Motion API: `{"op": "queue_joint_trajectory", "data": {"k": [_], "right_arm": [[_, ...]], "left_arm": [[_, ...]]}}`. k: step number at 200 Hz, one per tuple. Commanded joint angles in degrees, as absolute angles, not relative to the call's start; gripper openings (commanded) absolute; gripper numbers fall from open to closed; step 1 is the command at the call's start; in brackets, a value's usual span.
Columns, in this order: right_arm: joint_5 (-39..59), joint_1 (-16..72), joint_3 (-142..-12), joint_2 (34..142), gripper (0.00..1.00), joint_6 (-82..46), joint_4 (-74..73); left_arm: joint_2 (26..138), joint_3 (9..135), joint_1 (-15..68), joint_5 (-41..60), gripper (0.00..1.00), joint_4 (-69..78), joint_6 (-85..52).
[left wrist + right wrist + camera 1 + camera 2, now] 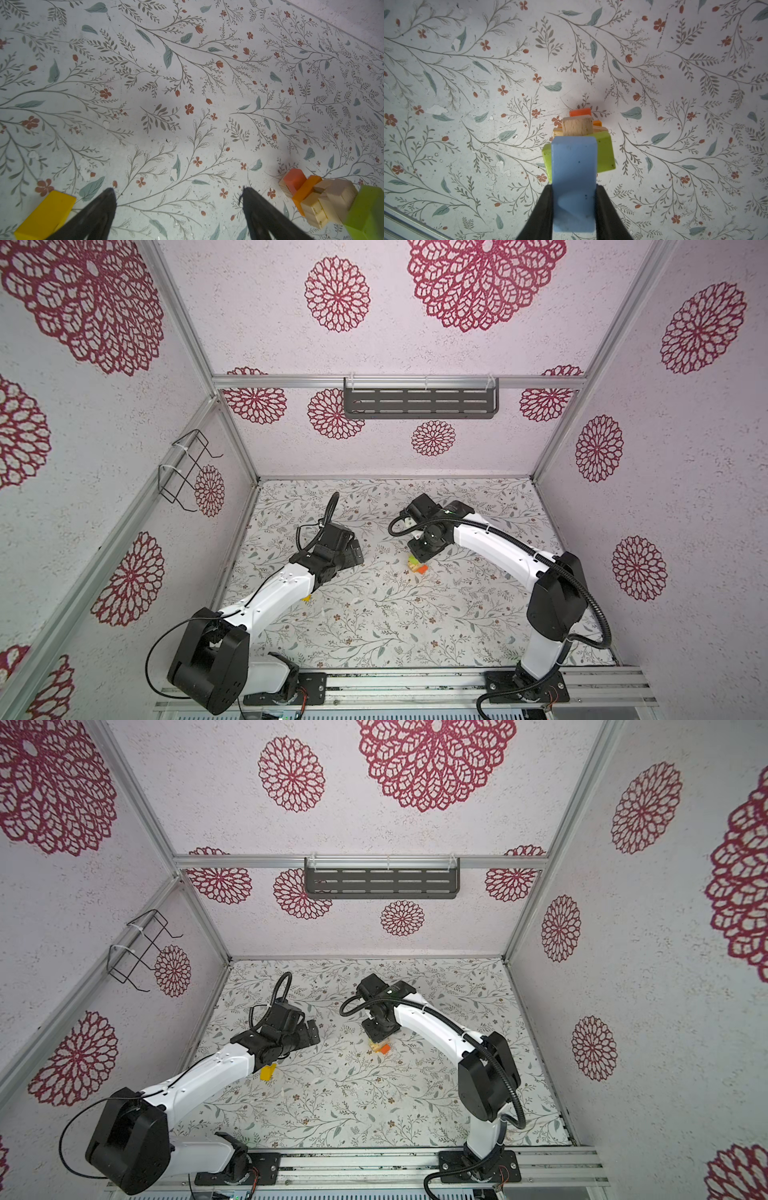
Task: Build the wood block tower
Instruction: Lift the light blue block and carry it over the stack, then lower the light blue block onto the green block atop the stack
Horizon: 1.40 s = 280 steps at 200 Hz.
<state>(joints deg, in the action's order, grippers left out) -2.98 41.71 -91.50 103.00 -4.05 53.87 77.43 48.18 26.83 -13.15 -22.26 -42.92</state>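
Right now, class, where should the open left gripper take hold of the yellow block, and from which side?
Grip the yellow block across its long sides, near the middle, probably coming down from above: it lies flat on the table, apart from the tower.

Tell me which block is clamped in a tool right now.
The light blue block, gripped by the right tool over the tower. The yellow block lies loose beside the open, empty left tool.

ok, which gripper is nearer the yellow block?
Left. The left gripper hangs open with the yellow block just beside one finger; the right gripper is farther off, over the wood block tower, shut on the blue block.
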Motion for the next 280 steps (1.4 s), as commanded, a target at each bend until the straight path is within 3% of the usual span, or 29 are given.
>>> {"op": "queue_joint_trajectory", "data": {"k": [1,280], "right_arm": [[-3.75,41.40,-93.71,103.29,0.30,-3.37,54.25],[-5.09,41.40,-92.47,104.28,0.36,-3.05,53.25]], "left_arm": [[77.87,47.81,26.38,-13.27,0.97,-20.92,-42.98],[78.57,48.60,26.39,-13.05,0.97,-21.14,-43.11]]}}
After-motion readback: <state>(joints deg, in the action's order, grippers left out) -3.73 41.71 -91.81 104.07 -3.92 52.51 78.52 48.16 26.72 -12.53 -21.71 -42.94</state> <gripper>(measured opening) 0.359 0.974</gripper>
